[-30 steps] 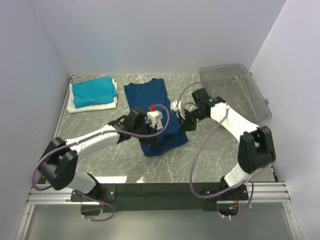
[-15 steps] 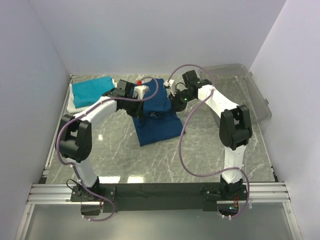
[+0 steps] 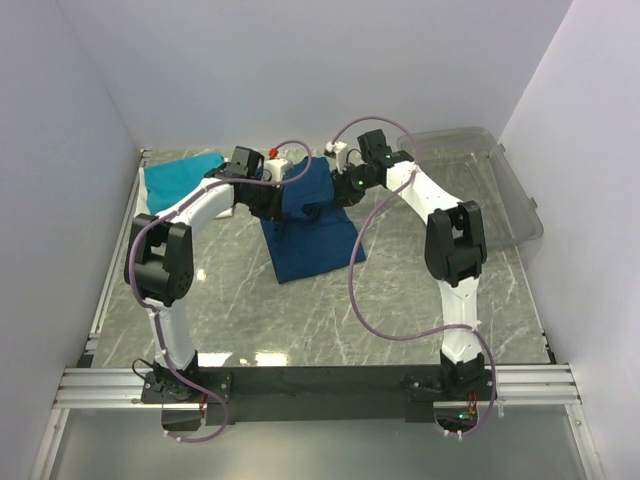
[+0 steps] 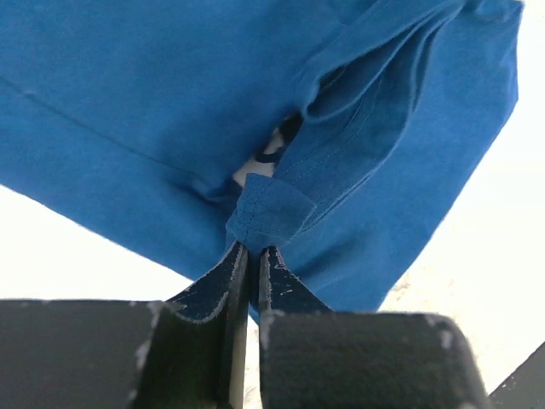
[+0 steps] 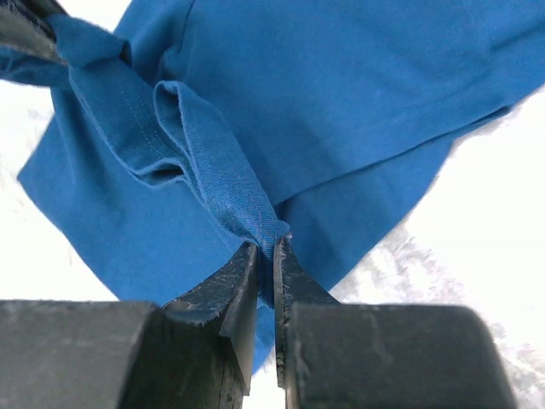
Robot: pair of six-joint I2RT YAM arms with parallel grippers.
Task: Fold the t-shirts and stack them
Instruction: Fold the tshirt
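Left pincer [image 4: 253,250], right pincer [image 5: 266,247] clamp navy tee [image 3: 310,240]; bunched

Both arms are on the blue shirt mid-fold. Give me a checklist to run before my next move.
1. Left claw shut on the blue shirt: ok.
2. Right claw shut on the same shirt: ok.
3. Folded part lying flat: not ok, the cloth bunches at both claws.
4. Far edges lined up: cannot tell, the arms hide them.
5. Teal shirt out of the fold's way: ok, it lies off to the left.
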